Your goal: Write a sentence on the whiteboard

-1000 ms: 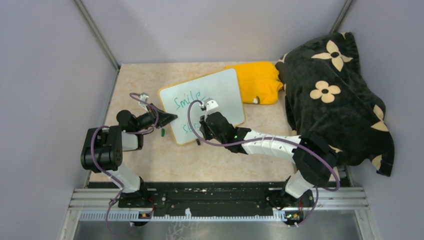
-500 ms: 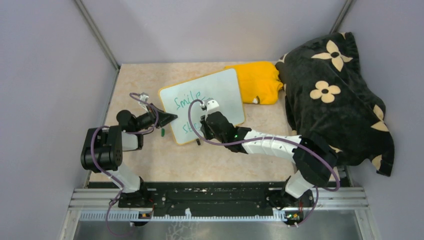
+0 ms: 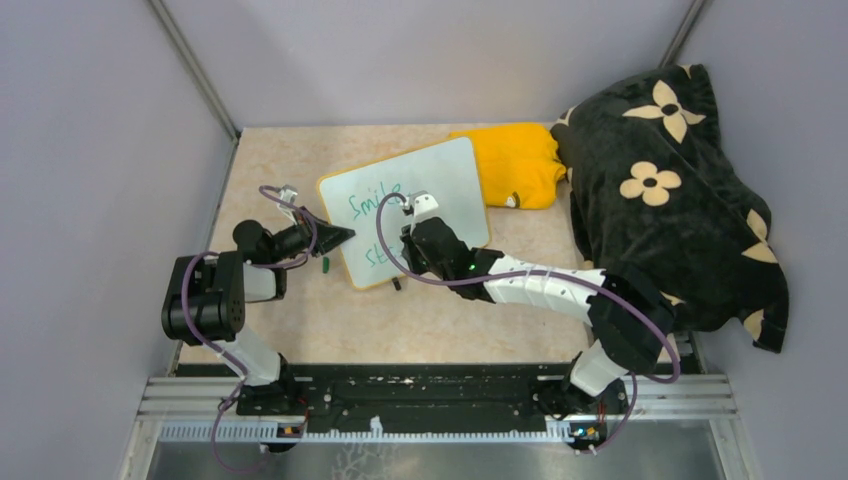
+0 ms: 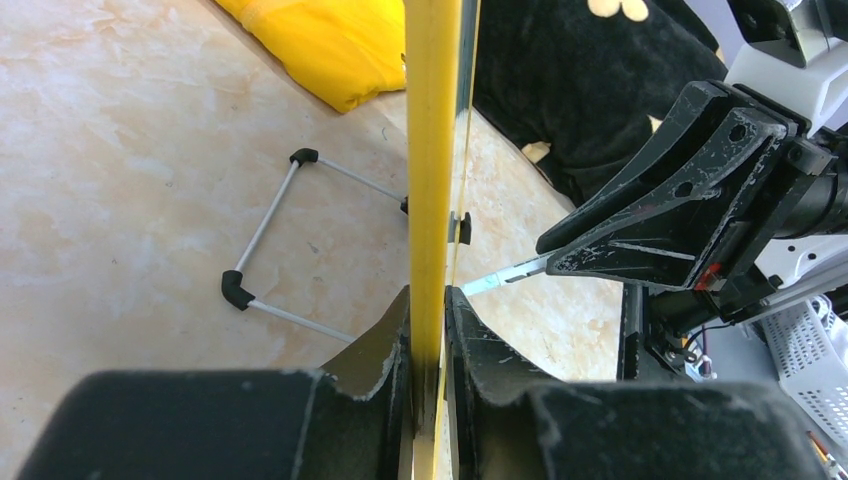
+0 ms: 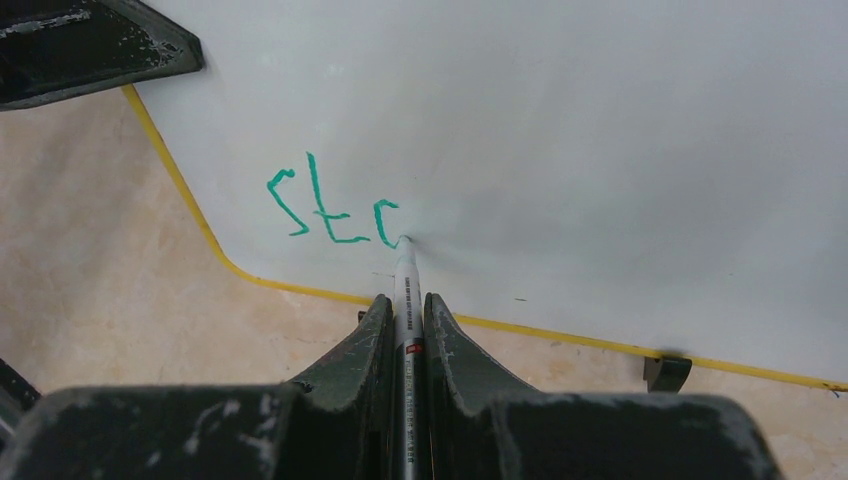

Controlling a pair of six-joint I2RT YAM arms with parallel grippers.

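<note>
The whiteboard (image 3: 440,175) lies tilted on the table, white with a yellow rim. The sentence shows in green: "Smile" (image 3: 375,200) above a second line (image 3: 380,255) that reads "stc" in the right wrist view (image 5: 335,205). My left gripper (image 3: 340,237) is shut on the board's left edge; the left wrist view shows the yellow rim (image 4: 432,150) between the jaws (image 4: 430,300). My right gripper (image 3: 408,240) is shut on a marker (image 5: 405,290), whose tip touches the board just after the last green stroke.
A folded yellow cloth (image 3: 520,160) lies behind the board's right end. A black blanket with cream flowers (image 3: 660,190) fills the right side. A small green cap (image 3: 325,265) lies left of the board. A wire stand (image 4: 270,250) sits under the board. Grey walls close the sides.
My right gripper has shifted slightly up and right along the second line, uncovering more green strokes. The left gripper and the board have not moved.
</note>
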